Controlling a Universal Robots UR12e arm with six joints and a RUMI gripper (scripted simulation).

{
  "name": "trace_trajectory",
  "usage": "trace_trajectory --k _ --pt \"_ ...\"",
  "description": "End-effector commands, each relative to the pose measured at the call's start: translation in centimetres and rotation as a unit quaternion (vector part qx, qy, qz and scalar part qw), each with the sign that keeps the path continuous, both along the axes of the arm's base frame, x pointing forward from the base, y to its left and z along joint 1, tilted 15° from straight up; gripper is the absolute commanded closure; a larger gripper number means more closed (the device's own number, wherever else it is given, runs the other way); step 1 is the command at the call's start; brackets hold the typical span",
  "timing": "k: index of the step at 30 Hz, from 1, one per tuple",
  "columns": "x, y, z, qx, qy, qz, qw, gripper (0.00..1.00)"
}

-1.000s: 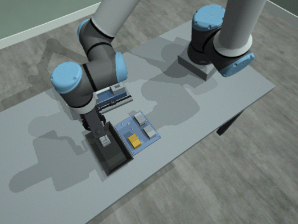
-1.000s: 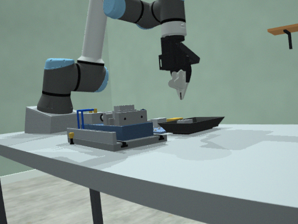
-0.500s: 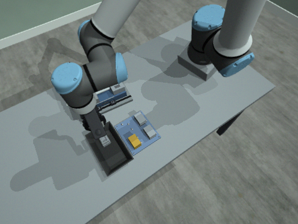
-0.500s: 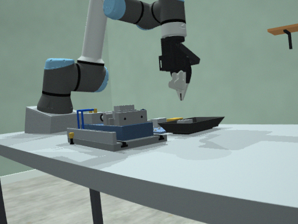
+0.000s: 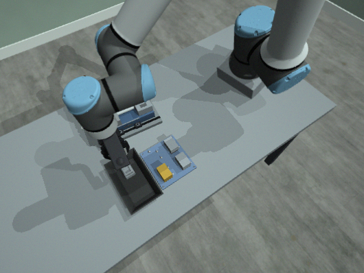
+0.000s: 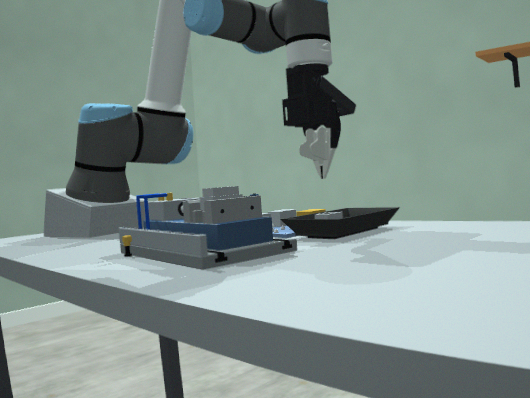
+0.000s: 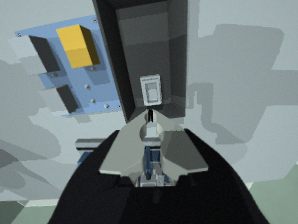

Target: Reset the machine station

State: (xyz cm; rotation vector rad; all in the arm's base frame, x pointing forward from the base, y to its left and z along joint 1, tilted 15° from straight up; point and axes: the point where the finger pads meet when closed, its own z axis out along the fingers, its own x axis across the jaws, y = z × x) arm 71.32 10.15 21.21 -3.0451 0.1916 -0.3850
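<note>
Pincer shut, its fingertips meeting, nothing between them. We see it pointing down, well above the near end of the tray, apart from everything below.

In the tray: one finished part, pale gray, lying flat, pocket up. It sits toward the end nearer the vise, and in the wrist view its long side runs roughly along the tray's length.

Just beside the tray, the blue infeed plate. We count three blanks on it. The brass blank lies near the tray side, toward the end away from the vise. Two gray blanks, first and second, lie along the opposite side, apart from each other, the second nearer the vise. Small pins show around them; whether any pin is under a blank, we cannot tell.

The vise stands near both, blue body on a gray base. The arm covers part of it from above; whether a blank rests between the jaws, we cannot tell.

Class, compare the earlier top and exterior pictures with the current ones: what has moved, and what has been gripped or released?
Nothing visibly changed. The hand stays above the black tray, fingers together, nothing taken or released. The pocketed block stays in the tray, and the yellow block keeps its place.
</note>
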Motion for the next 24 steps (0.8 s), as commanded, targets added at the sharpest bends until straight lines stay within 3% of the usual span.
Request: trace_trajectory --k 1,24 --pt "0.04 0.00 0.09 0.000 -0.001 0.000 1.000 1.00" --pt "-0.02 -0.02 0.35 0.000 -0.001 0.000 1.000 1.00"
